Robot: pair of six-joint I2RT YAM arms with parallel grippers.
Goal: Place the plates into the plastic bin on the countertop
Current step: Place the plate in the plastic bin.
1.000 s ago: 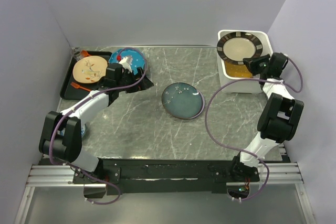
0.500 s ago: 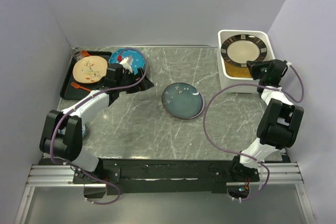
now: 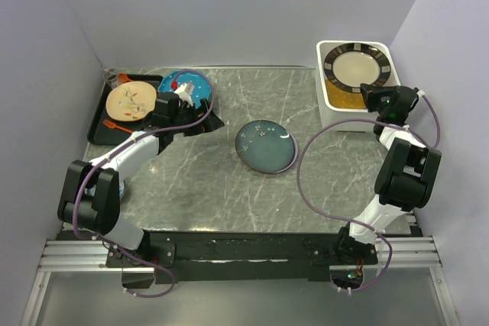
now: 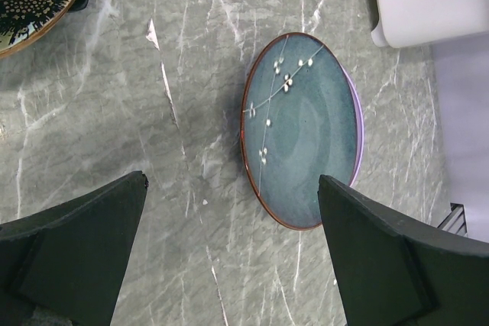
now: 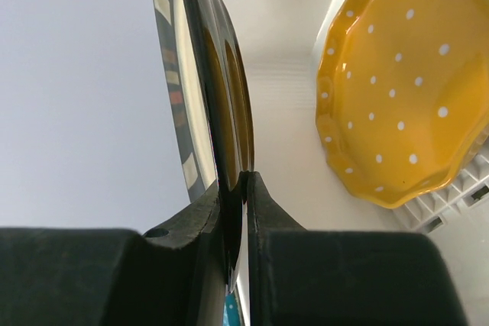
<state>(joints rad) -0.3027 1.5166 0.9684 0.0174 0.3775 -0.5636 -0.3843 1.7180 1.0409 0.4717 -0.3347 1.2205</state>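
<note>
Black-striped cream rim is sitting pinched tight between the fingers of your right gripper (image 5: 246, 181), which is gripping the striped plate (image 5: 200, 97) by its near edge. You are carrying that plate above the plastic bin (image 3: 330, 112), over the bin's far half. It is looking slightly tilted rather than flat. A yellow dotted plate (image 5: 397, 89) is already lying on the bin's floor underneath.

To finish this placement well, you should be lowering the wrist slowly, keeping the plate centred between the bin's side walls, since the fit is looking snug. Be levelling it as it goes down, and be waiting for the rim to rest on the yellow plate before opening. A drop from this height is risking a chip. Be watching the bin's near wall too, as your fingers are crossing just above it.

Your left gripper (image 4: 229, 188) is hanging spread wide, gripping nothing, well to the left of the bin. A blue-green plate (image 4: 302, 131), with a lavender plate (image 4: 359, 127) under it, is lying on the countertop (image 3: 229, 188) left of the bin.
</note>
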